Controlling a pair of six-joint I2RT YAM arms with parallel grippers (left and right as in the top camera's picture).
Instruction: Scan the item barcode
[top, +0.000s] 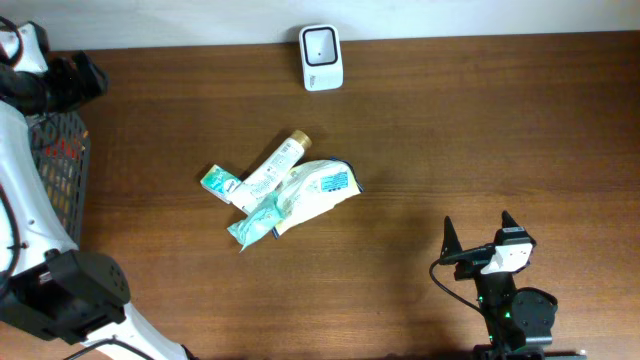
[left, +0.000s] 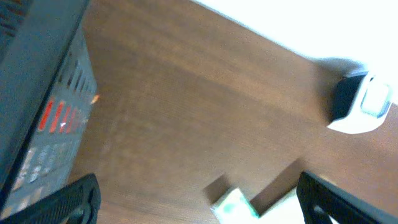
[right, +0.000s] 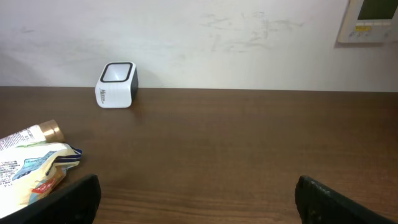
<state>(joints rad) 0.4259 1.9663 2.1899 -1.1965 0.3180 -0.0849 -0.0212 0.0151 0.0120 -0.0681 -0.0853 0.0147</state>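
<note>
White scanner (top: 321, 57) at the back edge of the worktop (top: 500, 120), tube (top: 270, 172), pouch (top: 318, 189) and small box (top: 219, 181) heaped mid-worktop, left claw (left: 198, 182) near the back left corner, right claw (top: 478, 226) near the front edge, both wide open, empty

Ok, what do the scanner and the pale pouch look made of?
Scanner: likely hard moulded plastic, a smooth white shell with rounded corners and a dark window. Pouch: probably thin plastic film, glossy and printed; its crumpled, creased outline suggests it is soft.
</note>
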